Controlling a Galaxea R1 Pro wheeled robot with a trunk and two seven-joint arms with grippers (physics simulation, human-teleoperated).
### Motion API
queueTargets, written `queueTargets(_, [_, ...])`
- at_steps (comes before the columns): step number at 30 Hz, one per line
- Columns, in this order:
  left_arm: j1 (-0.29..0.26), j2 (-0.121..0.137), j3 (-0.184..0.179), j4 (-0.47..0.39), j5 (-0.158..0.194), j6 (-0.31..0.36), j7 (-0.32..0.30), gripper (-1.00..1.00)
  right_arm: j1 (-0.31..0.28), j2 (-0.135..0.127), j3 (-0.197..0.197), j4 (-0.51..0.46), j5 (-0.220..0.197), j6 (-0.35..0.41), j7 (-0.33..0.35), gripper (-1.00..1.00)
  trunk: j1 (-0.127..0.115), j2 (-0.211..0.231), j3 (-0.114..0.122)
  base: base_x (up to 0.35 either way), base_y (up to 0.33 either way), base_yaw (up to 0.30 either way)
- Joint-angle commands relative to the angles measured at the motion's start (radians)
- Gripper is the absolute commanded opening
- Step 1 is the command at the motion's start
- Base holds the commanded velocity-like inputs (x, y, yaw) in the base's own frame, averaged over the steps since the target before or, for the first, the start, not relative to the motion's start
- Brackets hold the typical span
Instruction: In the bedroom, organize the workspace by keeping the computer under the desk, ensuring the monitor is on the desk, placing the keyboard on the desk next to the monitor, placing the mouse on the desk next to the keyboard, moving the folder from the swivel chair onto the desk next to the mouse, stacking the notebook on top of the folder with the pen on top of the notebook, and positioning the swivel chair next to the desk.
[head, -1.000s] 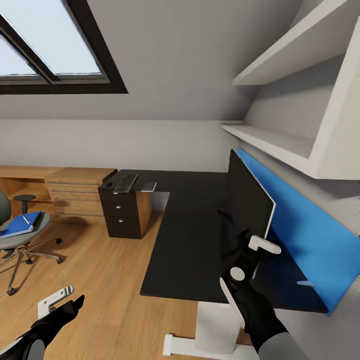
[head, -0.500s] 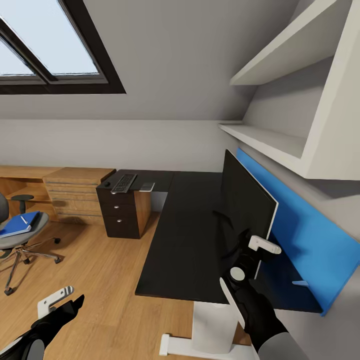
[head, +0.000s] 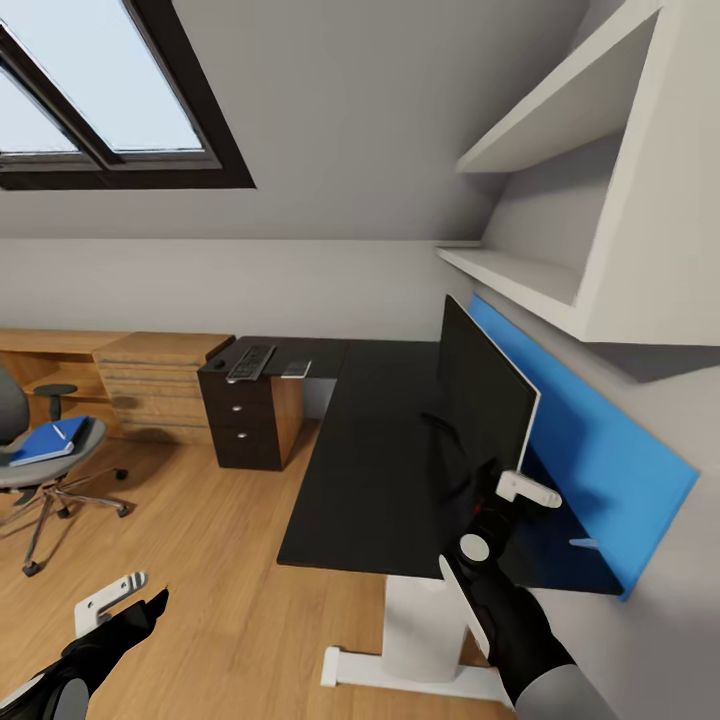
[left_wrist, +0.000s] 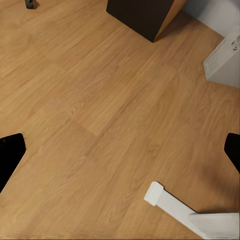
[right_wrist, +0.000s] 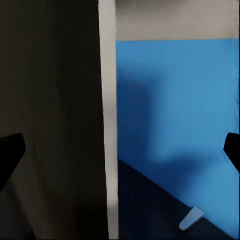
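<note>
Monitor (right_wrist: 55, 100) edge stands between the right gripper's (right_wrist: 120, 150) spread jaws.

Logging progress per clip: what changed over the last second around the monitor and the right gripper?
Little. The whole head view shifted slightly, so the camera moved, not the things. The right gripper stays open astride the monitor edge, which stands upright on the desk. The left gripper still hangs open over the floor. The folder remains on the swivel chair.

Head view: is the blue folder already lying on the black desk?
No. The folder lies on the seat of the swivel chair, standing on the floor apart from the desk.
</note>
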Motion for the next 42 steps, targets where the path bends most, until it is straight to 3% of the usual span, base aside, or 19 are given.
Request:
queueTargets(1, [-0.001, -0.001, 0.001, -0.001, 0.01, 0.006, 0.005, 1.0, -0.001, 0.0, 0.001, 0.001, 0.0, -0.007, -0.004, 1.0, -0.001, -0.001, -0.001, -0.327, 0.0, 0.0])
queueTargets(16, [-0.001, -0.001, 0.0, -0.001, 0.01, 0.007, 0.005, 1.0, -0.001, 0.011, 0.01, 0.002, -0.003, -0.008, -0.005, 1.0, -0.001, -0.001, -0.001, -0.334, 0.0, 0.0])
queueTargets(19, [-0.001, -0.001, 0.0, 0.001, 0.009, 0.008, 0.005, 1.0, -0.001, 0.027, 0.011, 0.009, -0.013, -0.008, 0.005, 1.0, -0.001, -0.001, -0.001, -0.335, 0.0, 0.0])
queueTargets(23, [-0.001, -0.001, -0.001, 0.003, 0.008, 0.009, 0.005, 1.0, -0.001, 0.072, 0.012, 0.081, -0.026, -0.039, 0.045, 1.0, -0.001, -0.001, -0.001, -0.317, 0.09, 0.0])
queueTargets(28, [-0.001, -0.001, -0.002, 0.003, 0.007, 0.012, 0.005, 1.0, -0.001, 0.096, 0.015, 0.129, -0.03, -0.058, 0.057, 1.0, -0.001, -0.001, -0.001, -0.245, 0.231, 0.0])
queueTargets(31, [-0.001, -0.002, -0.004, 0.005, 0.007, 0.012, 0.006, 1.0, -0.001, 0.096, 0.024, 0.172, -0.03, -0.083, 0.071, 1.0, -0.001, -0.001, -0.001, -0.185, 0.285, 0.0])
queueTargets(33, [-0.001, -0.002, -0.014, 0.011, 0.006, 0.01, 0.007, 1.0, -0.001, 0.096, 0.035, 0.216, -0.03, -0.112, 0.088, 1.0, -0.001, -0.001, -0.001, -0.162, 0.299, 0.016])
queueTargets(35, [-0.001, -0.002, -0.054, 0.036, -0.023, 0.007, 0.008, 1.0, -0.001, 0.096, 0.084, 0.292, -0.031, -0.167, 0.138, 1.0, -0.001, -0.001, -0.002, -0.119, 0.311, 0.164])
queueTargets(38, [-0.001, -0.002, -0.071, 0.048, -0.051, 0.005, 0.009, 1.0, -0.001, 0.096, 0.149, 0.32, -0.031, -0.186, 0.185, 1.0, -0.001, -0.001, -0.003, -0.062, 0.319, 0.214])
queueTargets(42, [-0.001, -0.003, -0.078, 0.052, -0.063, 0.005, 0.01, 1.0, -0.001, 0.096, 0.191, 0.331, -0.031, -0.192, 0.208, 1.0, -0.001, -0.001, -0.006, -0.019, 0.329, 0.239])
